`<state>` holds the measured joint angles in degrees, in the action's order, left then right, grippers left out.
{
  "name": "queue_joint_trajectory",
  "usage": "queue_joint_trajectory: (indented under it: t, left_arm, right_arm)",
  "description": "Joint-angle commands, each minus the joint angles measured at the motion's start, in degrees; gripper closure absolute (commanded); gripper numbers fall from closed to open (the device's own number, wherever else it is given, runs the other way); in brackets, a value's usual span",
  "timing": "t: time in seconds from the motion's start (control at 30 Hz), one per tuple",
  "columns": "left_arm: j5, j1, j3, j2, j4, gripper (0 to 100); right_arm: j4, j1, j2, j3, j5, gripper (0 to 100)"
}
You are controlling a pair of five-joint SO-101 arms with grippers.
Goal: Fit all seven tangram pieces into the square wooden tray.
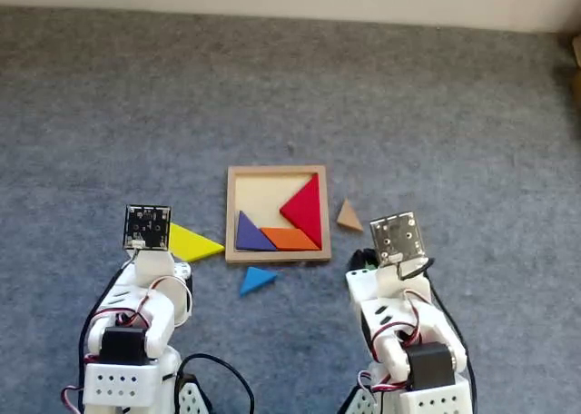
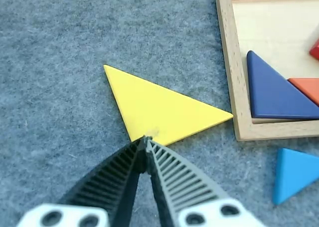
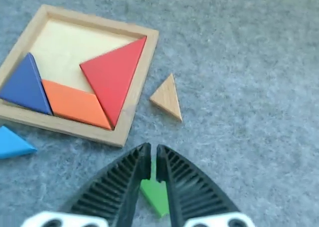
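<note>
Your left gripper [image 2: 147,140] is sitting clenched, empty, at the yellow triangle [image 2: 159,110], which is lying just outside the tray [image 2: 230,62]. Pushing, you are risking wedging its tip against the tray. Your right gripper [image 3: 153,150] is hanging clenched above the green piece [image 3: 155,194].

3 pcs [image 1: 304,210] in tray [image 1: 277,170]; small triangle [image 1: 192,242] left, big triangle [image 1: 349,216] right.

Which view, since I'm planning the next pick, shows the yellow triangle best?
The left wrist view: the whole yellow triangle lies there, beside the tray. In the high view the left arm hides part of it.
</note>
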<state>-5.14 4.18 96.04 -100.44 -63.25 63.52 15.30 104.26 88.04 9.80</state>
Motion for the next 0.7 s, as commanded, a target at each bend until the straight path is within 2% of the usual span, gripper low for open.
queue_joint_trajectory:
  t: [0.0,0.17,0.27,0.67]
  left_arm:
    - [0.4,-0.5,1.3,-1.4,-0.1,99]
    - [0.4,-0.5,1.3,-1.4,-0.1,99]
    - [0.4,-0.5,1.3,-1.4,-0.1,99]
    - [0.4,-0.7,1.3,-1.4,-0.2,99]
  right_arm:
    - [-0.4,-2.0,0.3,0.7,0.7,96.4]
    - [-6.6,-2.6,0.3,10.8,0.4,96.4]
    - [-5.8,-2.9,0.3,16.9,0.4,96.8]
    - [-1.7,-4.1,0.2,16.5,0.3,96.9]
